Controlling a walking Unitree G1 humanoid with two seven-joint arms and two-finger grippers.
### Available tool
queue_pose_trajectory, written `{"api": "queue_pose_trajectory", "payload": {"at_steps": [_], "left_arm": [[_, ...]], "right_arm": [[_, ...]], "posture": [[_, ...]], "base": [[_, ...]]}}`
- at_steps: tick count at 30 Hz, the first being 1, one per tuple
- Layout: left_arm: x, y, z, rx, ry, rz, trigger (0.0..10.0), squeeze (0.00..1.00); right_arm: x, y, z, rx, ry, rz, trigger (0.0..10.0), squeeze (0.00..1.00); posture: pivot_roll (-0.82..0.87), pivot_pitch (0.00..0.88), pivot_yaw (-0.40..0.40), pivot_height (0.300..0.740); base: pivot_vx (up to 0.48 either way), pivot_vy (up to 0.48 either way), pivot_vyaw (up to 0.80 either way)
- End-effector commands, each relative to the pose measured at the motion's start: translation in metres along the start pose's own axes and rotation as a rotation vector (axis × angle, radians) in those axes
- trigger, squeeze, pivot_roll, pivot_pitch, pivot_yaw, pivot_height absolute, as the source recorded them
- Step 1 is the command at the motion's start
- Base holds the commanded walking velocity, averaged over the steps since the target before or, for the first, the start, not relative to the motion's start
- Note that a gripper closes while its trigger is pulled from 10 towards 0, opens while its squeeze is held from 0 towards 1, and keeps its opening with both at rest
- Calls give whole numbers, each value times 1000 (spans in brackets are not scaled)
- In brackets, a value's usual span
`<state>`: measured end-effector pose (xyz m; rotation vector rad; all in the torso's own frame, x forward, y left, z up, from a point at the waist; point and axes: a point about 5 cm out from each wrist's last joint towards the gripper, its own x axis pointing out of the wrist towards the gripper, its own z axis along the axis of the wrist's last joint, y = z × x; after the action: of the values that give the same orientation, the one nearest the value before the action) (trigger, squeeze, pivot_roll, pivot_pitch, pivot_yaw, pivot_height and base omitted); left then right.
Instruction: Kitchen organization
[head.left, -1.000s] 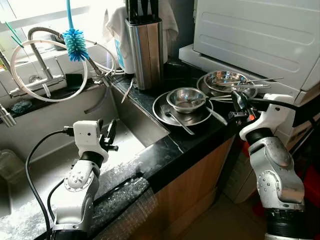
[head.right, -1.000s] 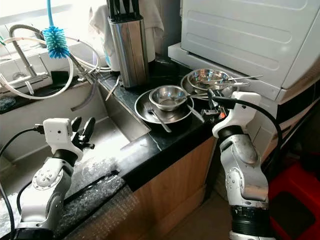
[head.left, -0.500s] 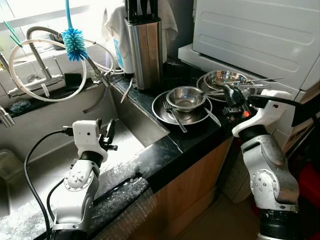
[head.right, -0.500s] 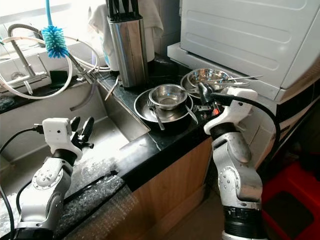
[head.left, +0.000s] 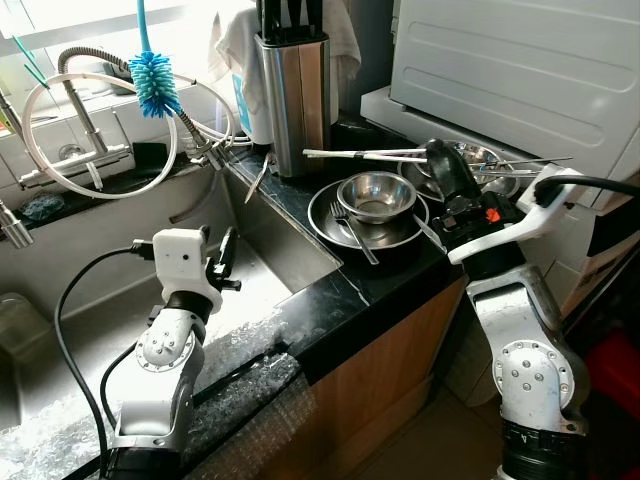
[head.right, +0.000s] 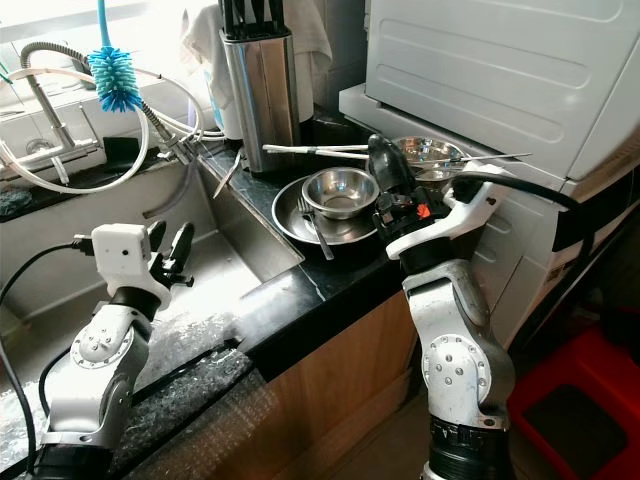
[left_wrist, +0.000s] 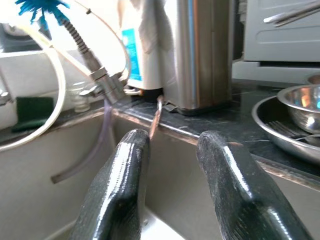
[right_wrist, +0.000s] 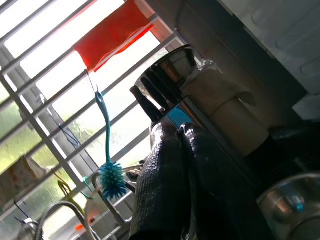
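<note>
Right gripper (head.left: 440, 160) clenched on a pair of metal chopsticks (head.left: 365, 153), held level above the bowl (head.left: 375, 193) on the tabletop (head.left: 330, 290). Long axis runs toward the knife block (head.left: 293, 90), tips nearest it. Left gripper (head.left: 226, 256) idles over the sink (head.left: 90, 300), jaws parted, well apart.

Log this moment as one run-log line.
right hand: shut on chopsticks, raised over bowl | left hand: open, over sink
</note>
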<state>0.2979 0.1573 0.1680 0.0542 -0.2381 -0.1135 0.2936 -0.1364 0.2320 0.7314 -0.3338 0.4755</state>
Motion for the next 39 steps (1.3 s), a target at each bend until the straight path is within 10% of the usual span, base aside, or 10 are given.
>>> {"api": "queue_pose_trajectory", "payload": {"at_steps": [1,3,4,12,23,24,25,39], "left_arm": [[3,0,3,49,-20,-9,10000,0],[4,-1,5,71,-32,-19,10000,0],[6,-4,9,107,-56,-37,10000,1000],[11,-15,23,241,-156,-96,10000,1000],[13,-22,27,219,-189,-126,10000,1000],[14,-24,27,226,-192,-136,10000,600],[14,-26,28,235,-198,-153,10000,0],[16,-34,28,248,-204,-219,10000,0]], "right_arm": [[1,7,-2,89,-1,21,10000,0],[1,10,-5,143,6,29,10000,0],[1,12,-10,180,18,27,10000,0],[2,15,-34,317,88,-37,10000,0],[0,12,-45,419,119,-108,10000,0],[0,13,-46,431,121,-109,10000,0],[0,14,-47,445,123,-108,10000,0],[4,30,-59,528,204,-50,10000,0]], "posture": [[-202,0,25,740],[-202,0,25,740],[-198,0,23,740],[-189,0,16,740],[-189,0,20,740],[-190,0,22,740],[-189,0,22,740],[-186,0,26,740]], "base": [[0,0,0],[0,0,0],[0,0,0],[0,0,0],[0,0,0],[0,0,0],[0,0,0],[0,0,0]]}}
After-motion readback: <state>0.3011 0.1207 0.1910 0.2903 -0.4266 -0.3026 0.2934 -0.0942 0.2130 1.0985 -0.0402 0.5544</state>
